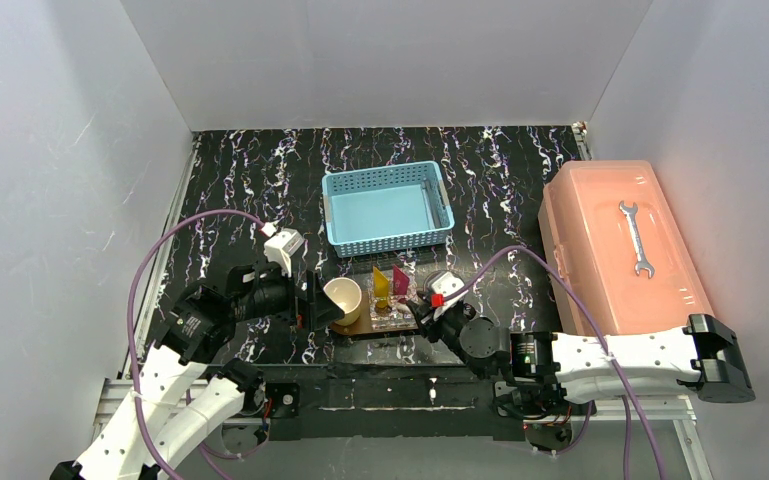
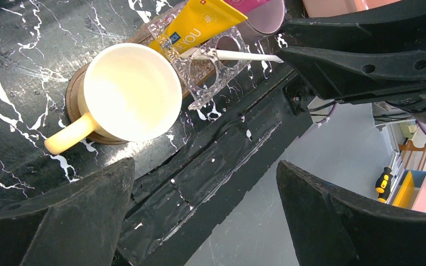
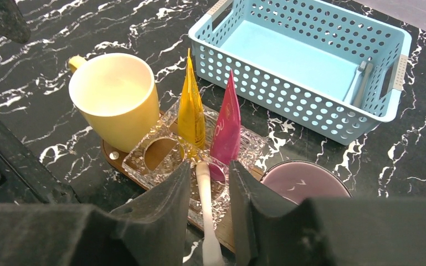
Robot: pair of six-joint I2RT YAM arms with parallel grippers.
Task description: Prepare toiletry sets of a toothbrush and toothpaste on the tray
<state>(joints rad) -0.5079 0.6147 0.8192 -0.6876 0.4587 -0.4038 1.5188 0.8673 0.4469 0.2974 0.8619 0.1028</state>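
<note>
The dark wooden tray (image 3: 112,155) carries a yellow cup (image 3: 113,100), a clear glass holder (image 3: 158,155) and a purple cup (image 3: 304,180). The yellow toothpaste (image 3: 191,111) and the pink toothpaste (image 3: 227,127) stand upright in the holder. A pale toothbrush (image 3: 205,194) leans with its end in a holder slot and its other end over the tray's near edge. My right gripper (image 3: 209,166) straddles it, open, with a small gap on each side. My left gripper (image 2: 208,210) hangs wide open left of the yellow cup (image 2: 130,91), holding nothing.
A light-blue perforated basket (image 1: 387,208) stands behind the tray, with a pale stick-like thing (image 3: 360,80) lying in its right corner. A salmon-pink box (image 1: 600,260) with a wrench (image 1: 637,237) on its lid fills the right side. White walls enclose the table.
</note>
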